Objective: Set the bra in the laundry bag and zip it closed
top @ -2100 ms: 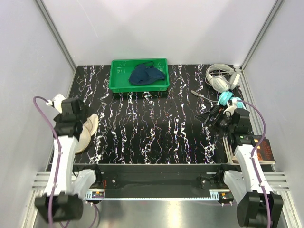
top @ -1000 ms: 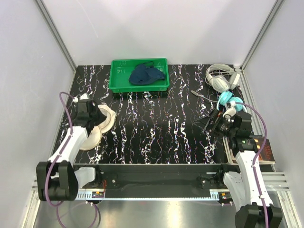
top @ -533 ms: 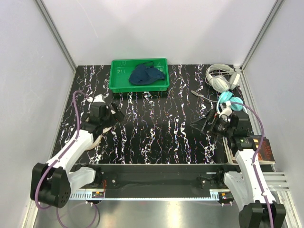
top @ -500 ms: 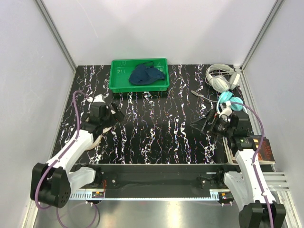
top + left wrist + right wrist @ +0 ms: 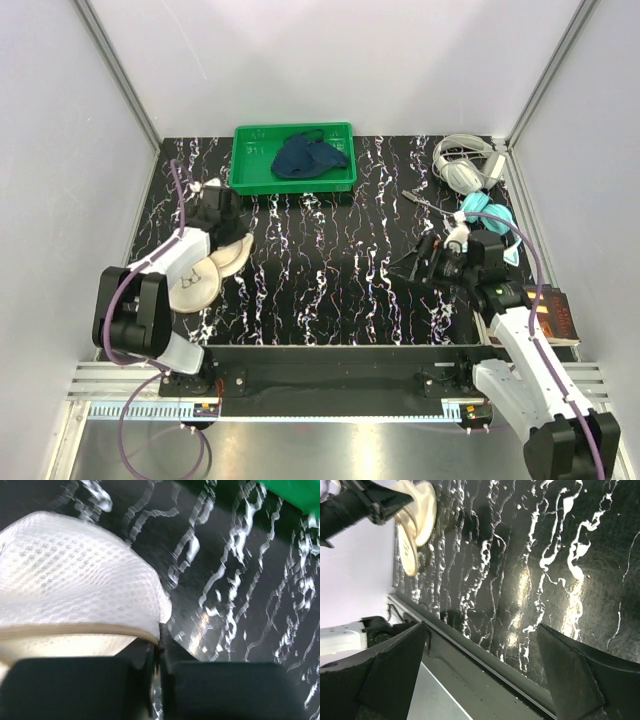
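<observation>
Your left hand (image 5: 228, 232) is closed on the far edge of the laundry bag (image 5: 215, 268). In the wrist view its two fingers meet right where the beige zipper rim runs in, so it looks pinched between them rather than merely touched. That grip makes sense: the bag is soft mesh and lies slumped at the left side of the surface (image 5: 330, 270), so you need hold of the rim to drag it, or to lift the mouth open.

Your right hand (image 5: 425, 262) hovers low over the right half of the surface with its fingers spread wide and nothing between them. It is free, and I judge it is the one meant to fetch.

The bra (image 5: 308, 157) has not been handled yet. It lies bunched in the green tray (image 5: 243, 185) at the back of the surface, well apart from both hands and from the bag.

You are at the opening step — nothing is packed and nothing zipped. The mesh will sag and fold as you pull, so watch that the rim does not slip out of the pinch. From these views I cannot tell whether the zipper is open.
</observation>
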`<state>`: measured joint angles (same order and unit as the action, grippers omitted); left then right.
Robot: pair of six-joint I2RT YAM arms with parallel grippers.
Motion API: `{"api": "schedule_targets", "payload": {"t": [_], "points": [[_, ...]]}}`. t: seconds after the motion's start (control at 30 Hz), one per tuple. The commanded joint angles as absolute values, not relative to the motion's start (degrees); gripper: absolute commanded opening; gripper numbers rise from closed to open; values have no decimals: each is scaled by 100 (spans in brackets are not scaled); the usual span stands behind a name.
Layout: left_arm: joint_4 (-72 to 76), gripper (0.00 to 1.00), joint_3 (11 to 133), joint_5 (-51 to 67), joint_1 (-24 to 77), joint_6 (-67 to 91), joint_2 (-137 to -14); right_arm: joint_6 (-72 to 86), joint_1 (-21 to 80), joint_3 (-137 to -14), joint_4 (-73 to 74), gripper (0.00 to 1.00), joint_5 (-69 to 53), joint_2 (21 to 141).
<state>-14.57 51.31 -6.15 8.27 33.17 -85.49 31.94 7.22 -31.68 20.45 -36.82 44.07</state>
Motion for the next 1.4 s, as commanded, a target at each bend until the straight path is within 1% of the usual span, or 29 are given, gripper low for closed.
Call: {"api": "schedule_targets", "payload": {"t": [0.0,0.07,0.17,0.23,0.27,0.3,0.33,0.37,0.4,0.43,0.5,0.57,0.63,0.67,0.77,0.83,0.93,1.0,1.07,1.13,1.2,1.27,1.37], "points": [[-1327,0,4915,-281,1562,3444,-8131,3182,1300,-3542,1854,100,-3024,4806],[-1345,0,4677,-237,1879,3568,-7876,3173,1632,-3664,1846,100,-2735,5026],[-1362,0,4141,-281,2817,3893,-7323,3138,1933,-3866,1820,100,-2436,5492],[-1389,0,3763,-255,3162,4191,-6945,3120,2258,-3981,1714,100,-2347,5843],[-1406,13,3649,-237,3303,4279,-6848,3120,2346,-4086,1670,100,-2260,5940],[-1441,22,3456,-176,3514,4411,-6716,3129,2573,-4139,1566,100,-2215,6142],[-1468,33,3385,-37,3559,4429,-6454,3138,2671,-4183,1512,100,-2197,6231],[-1485,49,3297,61,3586,4447,-6268,3155,2794,-4271,1460,100,-2136,6327],[-1607,56,3235,122,3586,4447,-6084,3181,2882,-4315,1372,100,-2101,6493],[-1730,60,3243,62,3586,4412,-5673,3216,3074,-4359,1319,100,-2057,6556],[-2281,68,3522,-174,3551,4211,-5354,3252,3207,-4456,1248,100,-1952,6749],[-2539,69,3761,-246,3280,4052,-4994,3278,3366,-4543,1187,100,-1873,6864],[-2812,67,4025,-107,2964,3964,-4870,3278,3550,-4631,1108,100,-1820,7074],[-2882,67,4078,-36,2570,3946,-4834,3278,3638,-4762,1081,100,-1785,7241],[-2892,63,3886,281,1849,3998,-5017,3375,3971,-5061,1002,100,-1556,7566],[-2839,60,3736,527,1644,4052,-5211,3515,4191,-5202,879,100,-1294,7699],[-2620,56,3429,668,1608,4139,-5572,3761,4613,-5475,634,100,-881,7980],[-2374,56,3156,651,1608,4236,-5668,3980,4965,-5563,353,96,-660,8217],[-2207,56,2928,502,1608,4263,-5669,4078,5210,-5633,46,85,-335,8497],[-2075,58,2805,414,1608,4219,-5634,4227,5510,-5712,-200,78,-46,8726],[-1978,63,2742,360,1608,4175,-5642,4280,5781,-5792,-281,78,262,9025],[-1898,65,2689,168,1608,4131,-5712,4245,5897,-5845,-404,78,658,9245],[-1846,61,2786,-139,1608,4052,-5906,4254,6064,-5854,-631,78,905,9456]]}}
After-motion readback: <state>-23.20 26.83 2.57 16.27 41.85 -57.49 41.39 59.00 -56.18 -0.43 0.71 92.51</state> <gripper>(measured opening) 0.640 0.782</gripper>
